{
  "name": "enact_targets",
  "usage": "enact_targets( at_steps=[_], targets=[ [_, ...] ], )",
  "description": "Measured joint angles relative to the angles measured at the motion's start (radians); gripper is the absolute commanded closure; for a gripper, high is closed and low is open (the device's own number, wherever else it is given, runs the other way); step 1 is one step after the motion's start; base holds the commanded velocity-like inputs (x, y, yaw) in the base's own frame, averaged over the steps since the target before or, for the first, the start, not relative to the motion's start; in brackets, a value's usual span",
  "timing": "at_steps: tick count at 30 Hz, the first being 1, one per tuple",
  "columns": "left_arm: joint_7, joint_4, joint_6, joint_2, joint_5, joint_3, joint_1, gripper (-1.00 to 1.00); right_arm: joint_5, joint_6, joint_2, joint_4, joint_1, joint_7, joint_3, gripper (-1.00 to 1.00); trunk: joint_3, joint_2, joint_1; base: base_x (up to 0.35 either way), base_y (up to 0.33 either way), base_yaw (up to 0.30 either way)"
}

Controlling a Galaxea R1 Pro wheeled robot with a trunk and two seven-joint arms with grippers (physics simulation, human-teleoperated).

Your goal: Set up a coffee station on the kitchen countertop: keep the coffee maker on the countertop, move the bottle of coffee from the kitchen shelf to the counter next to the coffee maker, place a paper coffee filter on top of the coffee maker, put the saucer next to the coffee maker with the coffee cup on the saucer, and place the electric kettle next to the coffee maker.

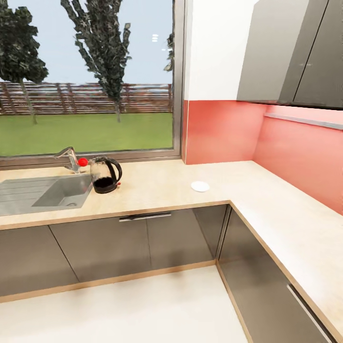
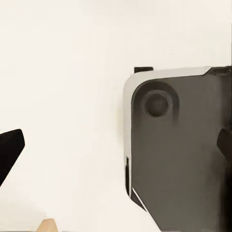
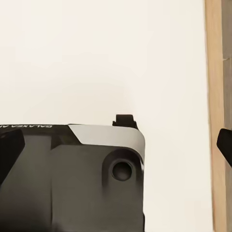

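Head view: electric kettle (image 1: 105, 175) by the sink (image 1: 43, 191), saucer (image 1: 200, 186) mid-surface; no coffee maker. Both wrist views: fingers (image 2: 9, 152) spread, empty. I'd close in squarely first.

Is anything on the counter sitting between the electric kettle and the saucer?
No. Nothing visible stands between the electric kettle, beside the sink, and the white saucer; only bare countertop lies between them. The coffee maker isn't visible, so the final spot is unknown.
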Motion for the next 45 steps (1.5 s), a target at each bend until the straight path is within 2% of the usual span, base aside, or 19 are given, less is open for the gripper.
enact_targets(
  at_steps=[4, 5, 7, 8, 10, 13, 15, 16, 25, 29, 31, 33, 37, 40, 41, 42, 43, 45],
  targets=[
    [-0.002, -0.104, -0.001, -0.003, -0.003, -0.001, 0.000, -1.00, -0.001, -0.001, 0.000, -0.001, 0.000, -0.005, 0.000, -1.00, 0.000, 0.000, 0.000, 0.000, 0.000, -0.007],
    [-0.010, -0.170, 0.001, -0.034, -0.004, -0.005, -0.007, -1.00, -0.001, -0.035, 0.000, -0.077, -0.001, -0.003, 0.001, -1.00, 0.000, 0.000, 0.000, 0.000, 0.000, 0.000],
    [-0.012, -0.496, 0.005, -0.047, 0.000, -0.007, -0.049, -1.00, 0.000, -0.085, 0.001, -0.156, 0.000, 0.001, 0.003, -1.00, 0.000, 0.000, 0.000, 0.000, 0.000, 0.000],
    [-0.012, -0.535, 0.009, -0.055, 0.001, -0.007, -0.089, -1.00, -0.001, -0.117, 0.002, -0.179, 0.000, 0.001, 0.003, -1.00, 0.000, 0.000, 0.000, 0.000, 0.000, 0.000],
    [-0.011, -0.558, 0.015, -0.068, 0.003, -0.007, -0.125, -1.00, -0.001, -0.163, 0.004, -0.206, 0.001, 0.002, 0.003, -1.00, 0.000, 0.000, 0.000, 0.000, 0.000, 0.000],
    [-0.010, -0.572, 0.020, -0.090, 0.010, -0.007, -0.218, -1.00, -0.001, -0.234, 0.007, -0.265, 0.000, 0.001, 0.002, -1.00, 0.000, 0.000, 0.000, 0.000, 0.000, 0.000],
    [-0.010, -0.575, 0.022, -0.103, 0.014, -0.007, -0.255, -1.00, -0.002, -0.256, 0.007, -0.296, 0.001, 0.001, 0.002, -1.00, 0.000, 0.000, 0.000, 0.000, 0.000, 0.000],
    [-0.011, -0.576, 0.023, -0.117, 0.016, -0.008, -0.285, -1.00, -0.003, -0.271, 0.008, -0.327, 0.000, 0.001, 0.001, -1.00, 0.000, 0.000, 0.000, 0.000, 0.000, 0.000],
    [-0.016, -0.583, 0.025, -0.200, 0.021, -0.009, -0.441, -1.00, -0.006, -0.297, 0.013, -0.560, 0.000, -0.001, 0.003, -1.00, 0.000, 0.000, 0.000, 0.000, 0.000, 0.000],
    [-0.016, -0.583, 0.035, -0.214, 0.022, -0.008, -0.488, -1.00, -0.007, -0.296, 0.013, -0.648, 0.001, -0.002, 0.002, -1.00, 0.000, 0.000, 0.000, 0.000, 0.000, 0.000],
    [-0.016, -0.583, 0.062, -0.219, 0.023, -0.009, -0.517, -1.00, -0.008, -0.295, 0.013, -0.702, 0.000, -0.003, 0.001, -1.00, 0.000, 0.000, 0.000, 0.000, 0.000, 0.000],
    [-0.017, -0.585, 0.117, -0.225, 0.023, -0.009, -0.556, -1.00, -0.008, -0.292, 0.013, -0.771, -0.001, -0.004, 0.000, -1.00, 0.000, 0.000, 0.000, 0.000, 0.000, 0.000],
    [-0.017, -0.593, 0.187, -0.226, 0.024, -0.009, -0.611, -1.00, -0.009, -0.289, 0.013, -0.839, -0.005, -0.005, -0.001, -1.00, 0.000, 0.000, 0.000, 0.000, 0.000, 0.000],
    [-0.018, -0.598, 0.302, -0.225, 0.039, -0.010, -0.692, -1.00, -0.010, -0.253, 0.012, -0.891, -0.030, -0.007, -0.002, -1.00, 0.000, 0.000, 0.000, 0.000, 0.000, 0.000],
    [-0.020, -0.595, 0.513, -0.221, 0.101, -0.009, -0.769, -1.00, -0.013, -0.064, 0.012, -0.927, -0.096, -0.006, -0.002, -1.00, 0.000, 0.000, 0.000, 0.000, 0.000, 0.000],
    [-0.020, -0.593, 0.566, -0.220, 0.122, -0.009, -0.891, -1.00, -0.012, -0.011, 0.012, -0.936, -0.168, -0.006, -0.002, -1.00, 0.001, 0.000, 0.000, 0.000, 0.000, 0.000],
    [-0.020, -0.589, 0.607, -0.219, 0.138, -0.009, -0.929, -1.00, -0.013, 0.032, 0.011, -0.943, -0.175, -0.006, -0.002, -1.00, 0.000, 0.000, 0.000, 0.000, 0.000, 0.000],
    [-0.020, -0.578, 0.672, -0.217, 0.157, -0.009, -0.972, -1.00, -0.013, 0.092, 0.011, -0.952, -0.211, -0.005, -0.002, -1.00, 0.000, 0.000, 0.000, 0.000, 0.000, 0.000]
  ],
)
